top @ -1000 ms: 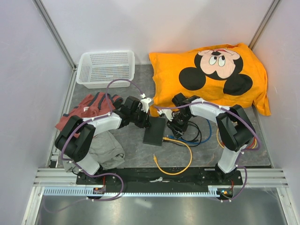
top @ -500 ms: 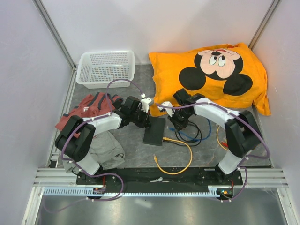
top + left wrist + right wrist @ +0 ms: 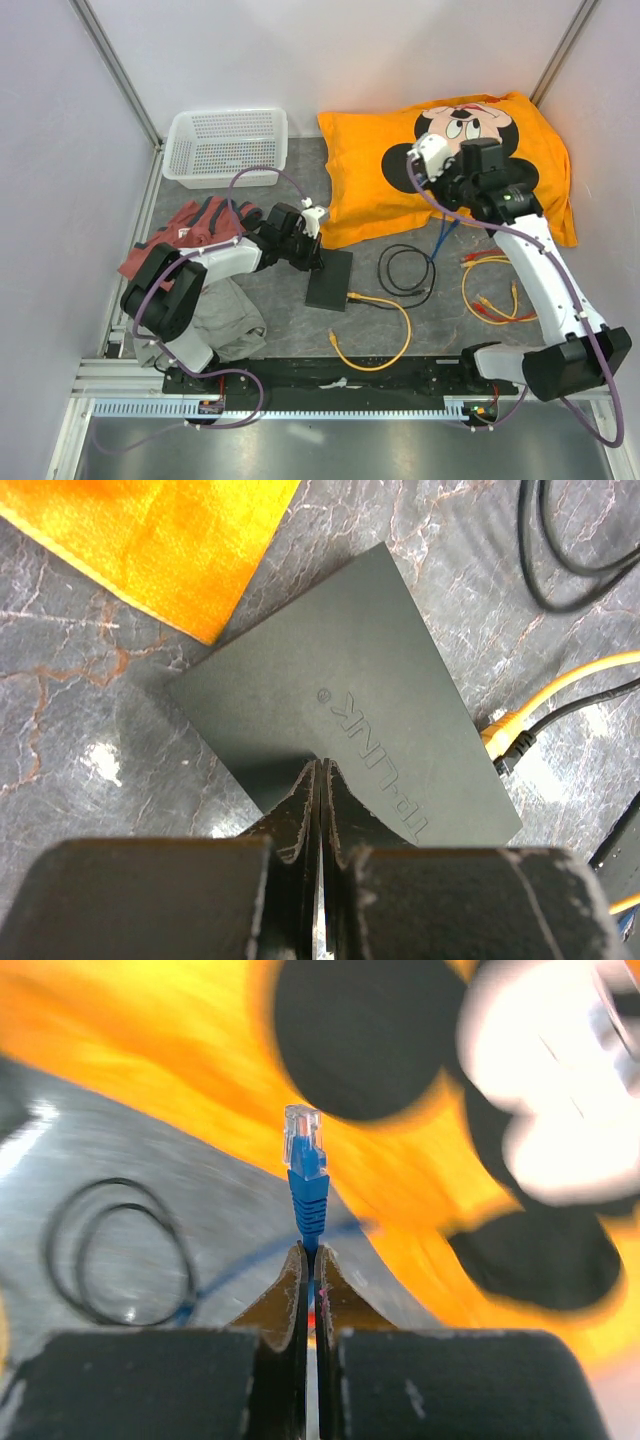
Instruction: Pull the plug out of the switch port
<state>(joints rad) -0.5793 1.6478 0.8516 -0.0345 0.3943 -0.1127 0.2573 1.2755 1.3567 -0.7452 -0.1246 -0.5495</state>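
The switch (image 3: 330, 282) is a flat black box lying on the grey table; it lies in the middle of the left wrist view (image 3: 370, 700). My left gripper (image 3: 312, 260) is shut and empty, its tips (image 3: 320, 765) resting on the switch's top at its far end. A yellow plug (image 3: 497, 728) and a black plug (image 3: 512, 756) sit in the switch's right side. My right gripper (image 3: 450, 190) is raised over the pillow and shut (image 3: 310, 1252) on the cable just behind a blue plug (image 3: 305, 1160), which is free of the switch. The blue cable (image 3: 438, 232) hangs down to the table.
An orange Mickey pillow (image 3: 370, 170) lies at the back right and a white basket (image 3: 225, 145) at the back left. A black cable coil (image 3: 405, 270), a yellow cable (image 3: 385, 315) and orange-red cables (image 3: 490, 290) lie on the table. Red gloves (image 3: 190, 230) and grey cloth (image 3: 220, 320) lie left.
My right arm has lifted and swung back to the right, carrying the blue plug away from the switch to above the pillow. My left gripper stays pressed on the switch.
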